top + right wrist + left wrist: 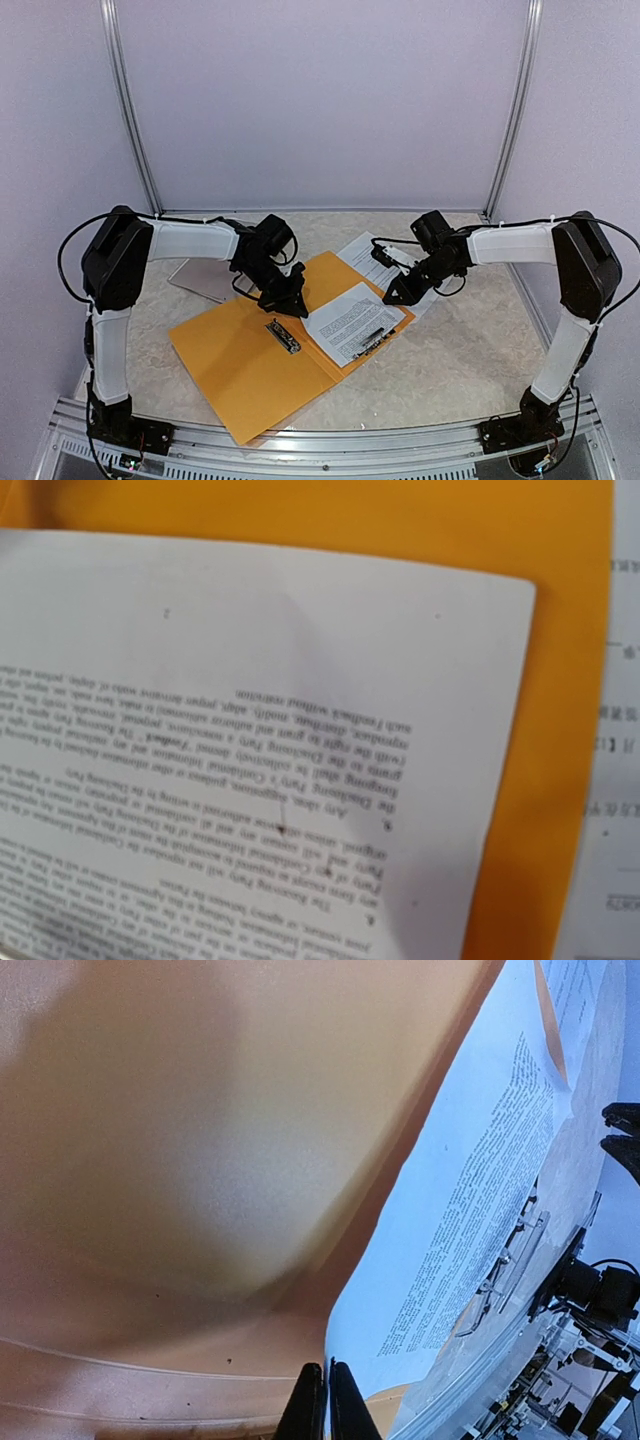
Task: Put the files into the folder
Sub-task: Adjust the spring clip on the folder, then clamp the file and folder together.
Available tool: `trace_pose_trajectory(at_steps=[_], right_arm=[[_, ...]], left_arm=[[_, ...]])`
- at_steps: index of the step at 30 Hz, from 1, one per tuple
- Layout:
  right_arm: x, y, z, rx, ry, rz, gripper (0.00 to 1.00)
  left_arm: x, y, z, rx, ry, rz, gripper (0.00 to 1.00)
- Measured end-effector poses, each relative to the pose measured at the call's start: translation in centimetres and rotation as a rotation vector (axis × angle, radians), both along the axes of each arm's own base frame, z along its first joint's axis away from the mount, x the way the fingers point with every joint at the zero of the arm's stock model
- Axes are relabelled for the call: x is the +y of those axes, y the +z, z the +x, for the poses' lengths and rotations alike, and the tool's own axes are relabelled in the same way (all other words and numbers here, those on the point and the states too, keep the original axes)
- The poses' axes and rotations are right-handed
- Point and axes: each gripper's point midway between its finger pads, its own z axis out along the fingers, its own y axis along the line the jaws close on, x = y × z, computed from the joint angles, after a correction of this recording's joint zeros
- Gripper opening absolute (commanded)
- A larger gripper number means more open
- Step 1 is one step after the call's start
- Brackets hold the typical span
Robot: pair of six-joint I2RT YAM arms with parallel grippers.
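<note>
**Station status: claws, files, folder**

Left claw [290, 303]: clenched. In the left wrist view its two fingers [308, 1408] stand pressed together, with only a hairline gap between them. They sit just beside the left corner of the first file sheet [470, 1230]. Whether the paper edge is pinched between them cannot be told. In the top view this claw hangs over the middle fold of the folder [235, 365], toward its far edge.

Right claw [398, 293]: partly open. The top view shows it as a dark shape. It hangs over the far right corner of the folder.

The first file sheet lies print-up on the right half of the open orange folder, and orange shows past its far and right edges. The second file sheet [366, 254] lies on the tabletop [470, 350], beyond the folder's far right edge and partly under the right arm.

A dark clip [283, 335] lies along the fold, near the left claw. A flat grey item [203, 281] lies behind the folder's left half.
</note>
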Motion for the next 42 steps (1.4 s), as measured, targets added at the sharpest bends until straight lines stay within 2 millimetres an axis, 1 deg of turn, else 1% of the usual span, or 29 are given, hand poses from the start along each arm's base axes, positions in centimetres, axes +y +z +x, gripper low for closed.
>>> trace_pose_trajectory(at_steps=[2,8,13,17,20,21,26,30,35,38,42], right_arm=[[0.0,0.0,0.0,0.000,0.000,0.000,0.15],[0.0,0.0,0.0,0.000,0.000,0.000,0.15],[0.0,0.0,0.0,0.000,0.001,0.000,0.15],[0.2,0.0,-0.1,0.000,0.005,-0.001,0.16],[0.3,0.0,-0.2,-0.001,0.007,-0.003,0.16],[0.3,0.0,-0.3,-0.001,0.007,-0.003,0.16],[0.6,0.7,-0.5,-0.026,0.009,-0.016,0.17],[1.8,2.1,-1.6,-0.074,0.034,-0.037,0.24],[3.7,3.2,-4.1,-0.114,0.087,-0.069,0.36],[4.8,3.1,-5.7,-0.122,0.123,-0.094,0.37],[5.6,2.8,-7.2,-0.122,0.151,-0.118,0.33]], left_arm=[[0.0,-0.1,-0.1,0.001,-0.002,0.003,0.09],[0.0,-0.2,-0.2,-0.003,-0.004,0.011,0.25],[0.3,-0.4,-0.1,-0.015,-0.002,0.032,0.34],[0.6,-0.4,-0.2,-0.018,-0.004,0.049,0.49],[1.0,-0.3,-0.1,-0.028,-0.005,0.065,0.59],[1.1,-0.2,-0.1,-0.034,-0.004,0.073,0.64],[2.0,0.8,0.2,-0.088,-0.004,0.111,0.79],[2.5,2.5,0.9,-0.163,-0.004,0.135,0.85],[2.6,4.3,1.9,-0.247,0.006,0.150,0.90],[2.8,5.2,2.4,-0.289,0.022,0.156,0.91],[3.2,6.2,3.2,-0.342,0.061,0.162,0.91]])
